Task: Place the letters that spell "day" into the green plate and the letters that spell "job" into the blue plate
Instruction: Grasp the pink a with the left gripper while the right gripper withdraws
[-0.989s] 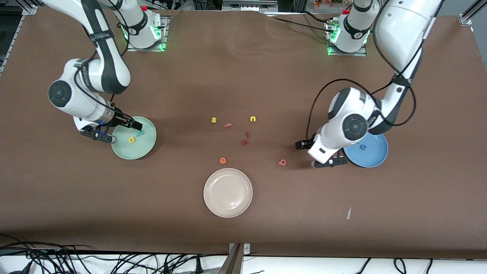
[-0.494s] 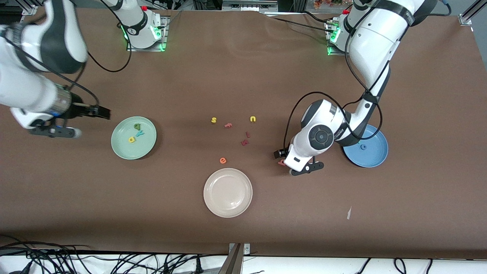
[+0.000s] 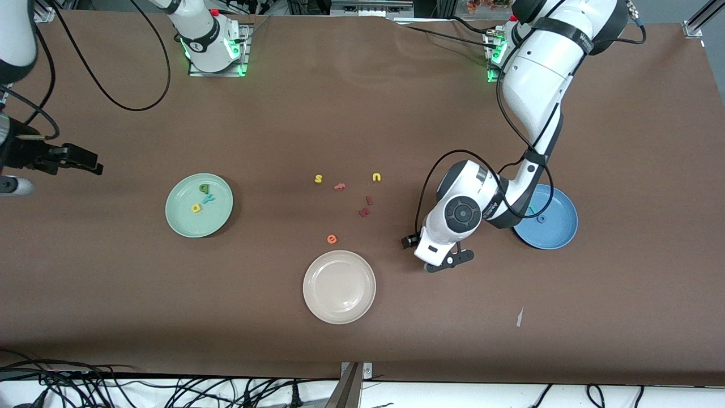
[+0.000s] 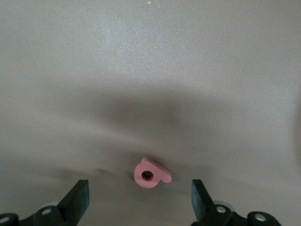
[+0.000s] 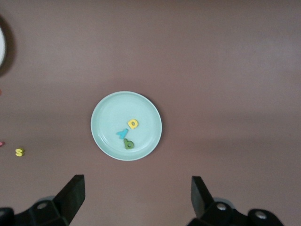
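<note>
Brown table (image 3: 362, 102) carrying three round plates: pale mint-green plate (image 3: 181, 224) toward the right arm's end, holding dark green "d" (image 3: 204, 187), teal "y" (image 3: 208, 198) and yellow "a" (image 3: 196, 208); mid-blue plate (image 3: 558, 235) toward the left arm's end, with small blue ring "o" (image 3: 542, 219) in it; cream-white plate (image 3: 339, 287) nearest the front camera. Left gripper (image 4: 141, 207) low over the table, fingers (image 4: 79, 200) apart on both sides of salmon-pink foam "b" (image 4: 150, 173), not touching it. Right gripper (image 5: 136, 200) high up at the right arm's end of the table, jaws wide apart, holding nothing.
</note>
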Controlling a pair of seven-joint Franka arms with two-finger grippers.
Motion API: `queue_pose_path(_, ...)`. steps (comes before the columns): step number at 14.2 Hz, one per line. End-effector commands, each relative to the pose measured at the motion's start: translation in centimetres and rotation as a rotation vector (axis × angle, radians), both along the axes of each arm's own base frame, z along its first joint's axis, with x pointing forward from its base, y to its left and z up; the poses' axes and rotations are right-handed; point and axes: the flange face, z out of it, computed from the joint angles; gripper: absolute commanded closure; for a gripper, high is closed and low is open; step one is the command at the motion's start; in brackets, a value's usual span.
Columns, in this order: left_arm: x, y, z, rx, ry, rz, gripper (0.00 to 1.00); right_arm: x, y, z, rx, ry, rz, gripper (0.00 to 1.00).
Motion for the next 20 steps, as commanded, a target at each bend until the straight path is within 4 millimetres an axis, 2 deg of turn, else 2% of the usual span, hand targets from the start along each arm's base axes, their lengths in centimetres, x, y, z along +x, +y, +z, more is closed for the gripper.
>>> queue_pose_path(1,0.7,-0.8,-0.7,0.022,-0.013,0.023,0.10,-1.5,0.0,2.5,0.006,-0.021,0.022,0.00)
queue_pose_path(3,0.2,-1.6,-1.1,0.063,-0.029,0.023,0.11,-4.0,-0.1,1.9,0.010,-0.040,0.003,0.00)
queue_pose_path(6,-0.1,-1.9,-1.7,0.078,-0.029,0.040,0.18,-5.5,0.9,1.6,-0.002,-0.083,0.032,0.00)
queue_pose_path(7,-0.1,-2.0,-1.7,0.079,-0.029,0.045,0.20,-5.5,1.6,1.7,-0.038,-0.079,0.053,0.00)
queue_pose_path(9,0.0,-2.2,-1.5,0.069,-0.048,0.065,0.25,-5.6,1.5,1.8,-0.074,-0.069,0.061,0.00)
queue_pose_path(12,0.1,-2.2,-1.5,0.066,-0.051,0.080,0.40,-5.5,1.6,1.6,-0.071,-0.060,0.063,0.00)
queue_pose_path(14,0.0,-2.2,-1.5,0.067,-0.050,0.081,0.46,-5.6,1.6,1.2,-0.068,-0.039,0.067,0.00)
queue_pose_path(19,0.1,-2.1,-1.6,0.065,-0.050,0.085,0.72,-6.1,1.6,1.1,-0.060,-0.008,0.060,0.00)
queue_pose_path(20,0.1,-2.1,-1.6,0.065,-0.050,0.085,0.74,-6.1,1.5,1.2,-0.060,-0.011,0.056,0.00)
